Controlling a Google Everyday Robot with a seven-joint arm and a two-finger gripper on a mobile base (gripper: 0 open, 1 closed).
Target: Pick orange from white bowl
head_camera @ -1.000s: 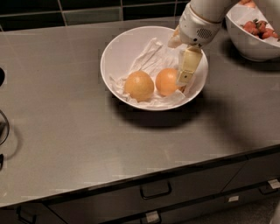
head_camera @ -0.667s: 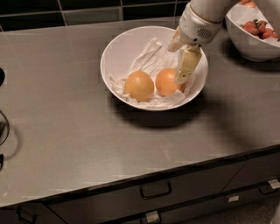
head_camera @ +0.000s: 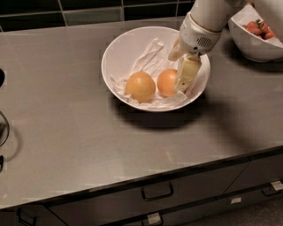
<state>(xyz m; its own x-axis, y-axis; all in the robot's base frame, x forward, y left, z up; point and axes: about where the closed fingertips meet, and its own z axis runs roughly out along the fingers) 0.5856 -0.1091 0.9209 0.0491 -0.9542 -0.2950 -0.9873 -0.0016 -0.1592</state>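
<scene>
The orange (head_camera: pixel 167 82), the deeper, redder of two fruits, lies inside the white bowl (head_camera: pixel 126 44), at about 4 o'clock from the bowl's middle, resting on crumpled white paper (head_camera: pixel 150 57). Just beside it, at its 9 o'clock, sits a paler, yellower orange (head_camera: pixel 140 87); the two look close to touching.

The end effector (head_camera: pixel 177 73) hangs over the bowl's 3 o'clock side, down inside the rim. It is open and grips nothing: its cream fingers (head_camera: pixel 186 73) stand apart. The long one slants down against the 3 o'clock flank of the orange. The other shows as a short stub at about 12 o'clock from the fruit. Whether the long finger presses on the skin or only overlaps it from this angle cannot be told. The white arm (head_camera: pixel 208 22) reaches in from 1 o'clock.

The bowl stands on a grey bench (head_camera: pixel 66 132), toward its far edge. At 2 o'clock from the bowl, well apart, a smaller white bowl (head_camera: pixel 254 46) holds red berries (head_camera: pixel 258 28). Dark tiles (head_camera: pixel 66 9) run behind the bench, and drawer fronts with dark handles (head_camera: pixel 157 192) run below its near edge.
</scene>
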